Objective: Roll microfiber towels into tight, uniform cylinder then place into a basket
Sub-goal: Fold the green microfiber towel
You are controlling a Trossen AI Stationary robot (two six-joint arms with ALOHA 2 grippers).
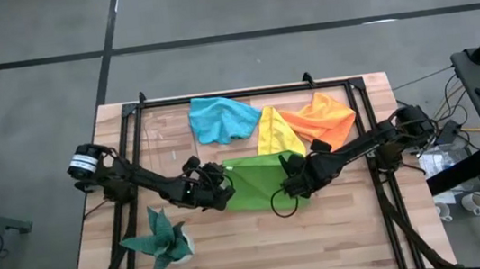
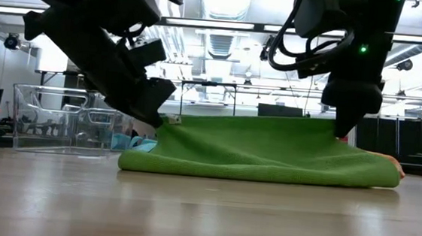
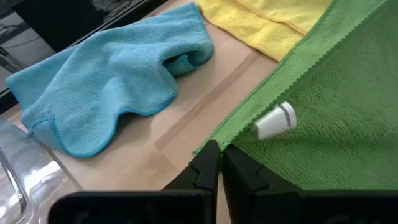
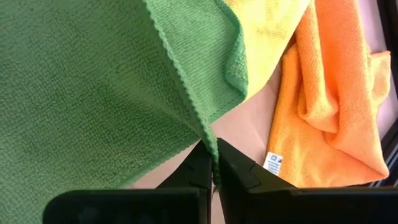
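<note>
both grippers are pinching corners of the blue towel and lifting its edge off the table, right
Not the blue one. The left gripper and right gripper pinch the green towel, as both wrist views show. The blue towel lies untouched behind it.

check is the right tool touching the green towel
Touching. The right wrist view shows the right tool shut on the green towel's edge.

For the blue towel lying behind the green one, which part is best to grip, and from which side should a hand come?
Probably the wavy loose hem of the blue towel that faces the green towel. That edge lies free on bare wood, while the far side bunches into thick folds. The left hand, now shut on the green towel's corner, sits nearest, so it could come low from that side and pinch the single layer.
</note>
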